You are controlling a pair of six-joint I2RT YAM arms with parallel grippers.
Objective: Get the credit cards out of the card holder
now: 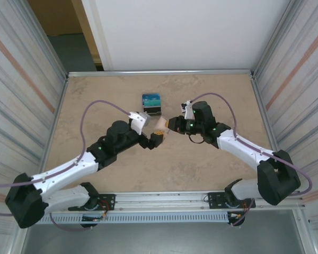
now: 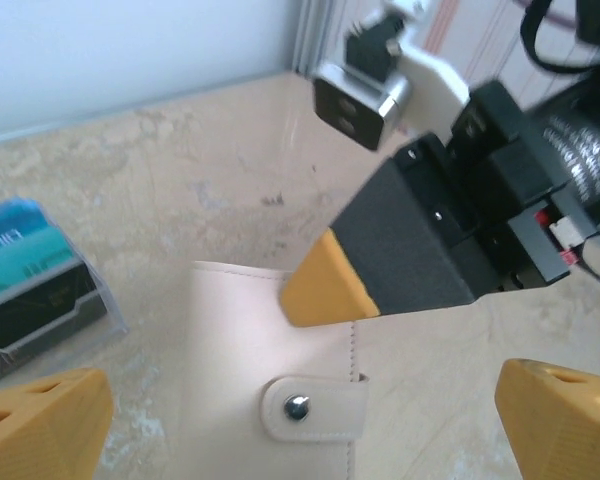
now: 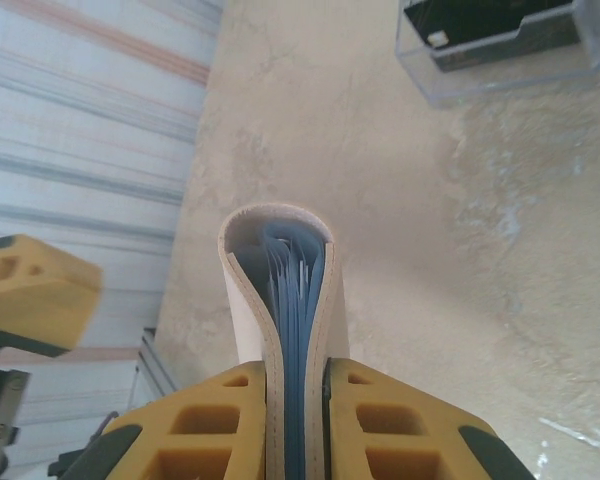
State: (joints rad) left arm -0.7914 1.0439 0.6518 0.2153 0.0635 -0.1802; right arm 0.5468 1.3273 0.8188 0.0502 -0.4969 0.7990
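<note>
While the right hand (image 3: 298, 400) grips the card holder (image 3: 242, 300), the left hand (image 2: 300, 420) gapes open.

Both arms reach inward, hands meeting tip to tip mid-workspace. Left arm (image 1: 79, 166) comes in from the near-left corner, elbow bent, wrist pointing right. Left hand (image 1: 151, 132) is spread wide, fingers (image 2: 42, 412) well apart, gripping nothing. Right arm (image 1: 244, 151) angles in from the near-right corner, wrist pointing left. Right hand (image 1: 171, 125) is clamped on the card holder (image 3: 278, 290), a finger pressed flat on each side.
</note>
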